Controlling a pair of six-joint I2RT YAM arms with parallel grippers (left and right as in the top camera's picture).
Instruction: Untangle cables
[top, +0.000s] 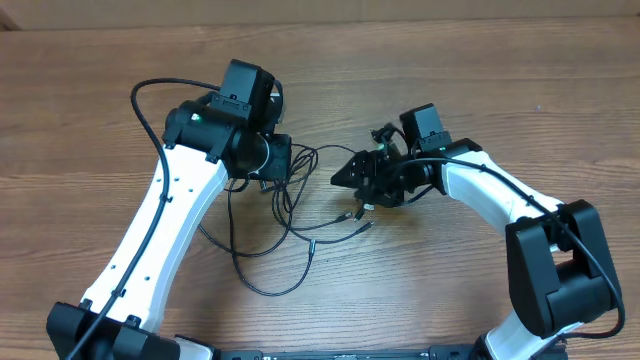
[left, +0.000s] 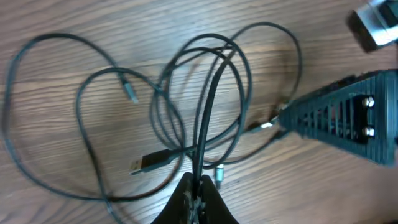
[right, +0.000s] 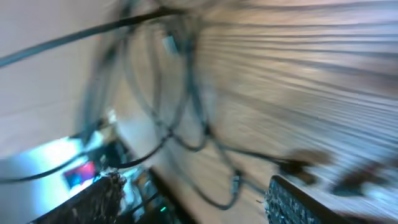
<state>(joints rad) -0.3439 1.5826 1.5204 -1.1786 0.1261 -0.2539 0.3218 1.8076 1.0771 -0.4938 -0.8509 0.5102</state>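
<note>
The cables (top: 290, 205) are thin black cords looped together on the wooden table between the two arms, with one strand trailing toward the front (top: 270, 288). In the left wrist view the loops (left: 205, 99) fan out from my left gripper (left: 200, 186), which is shut on a couple of cable strands. Silver-tipped plugs (left: 132, 93) and a USB-style plug (left: 149, 163) lie loose. My right gripper (top: 342, 179) points left at the bundle's right edge. In the blurred right wrist view it (right: 199, 202) stands open, with cable strands (right: 186, 118) on the table beyond its fingers.
The right gripper's black ribbed finger (left: 348, 121) lies close to the loops on their right side. A thick black arm wire (top: 150, 110) arcs over the left arm. Bare wooden table (top: 450, 270) surrounds the bundle.
</note>
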